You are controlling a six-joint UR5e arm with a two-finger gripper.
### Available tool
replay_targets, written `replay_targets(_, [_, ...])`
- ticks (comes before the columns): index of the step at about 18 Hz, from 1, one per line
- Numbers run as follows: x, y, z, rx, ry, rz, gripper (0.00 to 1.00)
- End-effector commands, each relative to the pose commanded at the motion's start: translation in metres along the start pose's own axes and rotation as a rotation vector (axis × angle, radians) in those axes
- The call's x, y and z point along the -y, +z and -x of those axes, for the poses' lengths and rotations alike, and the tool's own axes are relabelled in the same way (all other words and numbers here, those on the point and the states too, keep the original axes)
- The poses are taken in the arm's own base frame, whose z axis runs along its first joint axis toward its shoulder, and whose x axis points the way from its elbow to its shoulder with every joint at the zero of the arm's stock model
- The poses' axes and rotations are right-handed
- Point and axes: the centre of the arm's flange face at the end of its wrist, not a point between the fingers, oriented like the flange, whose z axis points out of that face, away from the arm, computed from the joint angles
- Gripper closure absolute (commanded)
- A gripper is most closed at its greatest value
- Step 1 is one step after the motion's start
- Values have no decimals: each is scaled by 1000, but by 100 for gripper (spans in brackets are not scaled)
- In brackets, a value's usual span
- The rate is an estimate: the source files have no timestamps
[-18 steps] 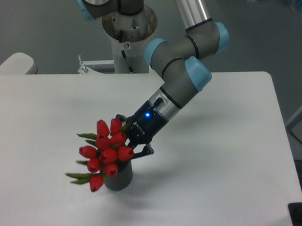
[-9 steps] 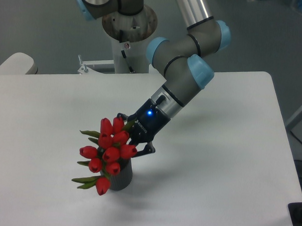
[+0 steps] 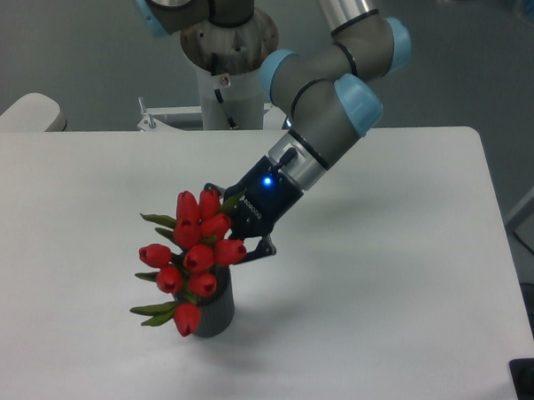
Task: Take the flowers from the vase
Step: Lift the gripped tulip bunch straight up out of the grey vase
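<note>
My end effector (image 3: 228,236) was clamped on the flowers (image 3: 194,254) from the right, its two dark fingers closing into the bunch just behind the upper buds. Compared with a moment before, the whole bunch sat a little higher in the view and my wrist had drawn up and back with it, so the lift had begun. The lowest bud still hung level with the rim of the vase (image 3: 216,308), and I could not see the stems, so I judged them not yet clear of the opening. The vase stood upright in the same spot on the desk (image 3: 396,285), untroubled by the pull. That told me the grip was holding and the task was partway done; what remained was to go on rising until the stems came free.

The desk was plain white and matte, with rounded corners. Behind it the floor was grey, my base post (image 3: 226,83) stood at the far edge, and something pale (image 3: 24,111) showed at the left.
</note>
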Motion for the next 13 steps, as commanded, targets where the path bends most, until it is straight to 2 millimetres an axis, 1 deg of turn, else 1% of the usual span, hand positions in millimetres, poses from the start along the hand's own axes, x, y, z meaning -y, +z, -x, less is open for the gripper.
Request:
replay_targets(3, [23,-13,2,-2,-51,-55,67])
replay_targets(5, [37,-21,0,7,-61,-64,67])
replay_targets(9, [58,-35,-7,14,-70,-93,67])
replay_targets(11, [68,-45,-5,32,-72,-101,67])
replay_targets(13, [82,-53,-2,44,-82,-110,67])
